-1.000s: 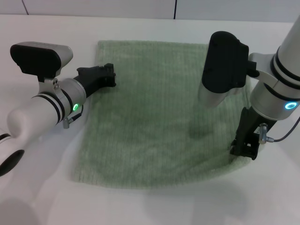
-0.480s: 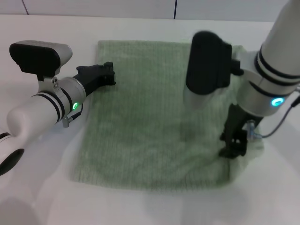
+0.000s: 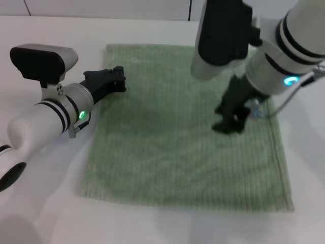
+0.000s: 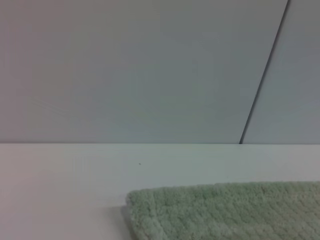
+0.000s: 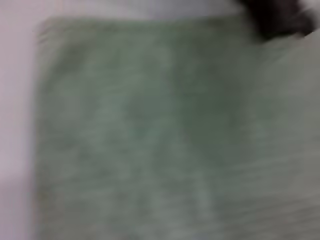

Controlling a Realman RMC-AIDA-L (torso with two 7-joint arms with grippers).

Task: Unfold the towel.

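- Since a second ago, the right gripper is lifting away from the near right corner of the towel and travelling toward the middle right part of the cloth; it is now hanging above the towel, nothing visibly between its fingers, though I cannot tell how far apart they are standing.
- The near right corner, bunched under that gripper a moment back, is now lying flat: the towel is spreading as one rough square across the white surface, its near edge reaching further right than before.
- The left gripper is staying where it was, resting at the far left edge of the towel; whether its fingers are pinching the hem or merely touching it, I cannot tell.
- The left wrist view is showing a rounded towel corner lying flat on the surface, with the wall behind.
- The right wrist view is looking down on the open cloth, no folds showing.
- Judging by this, the unfolding is looking essentially finished; what is remaining is likely the arms withdrawing clear.
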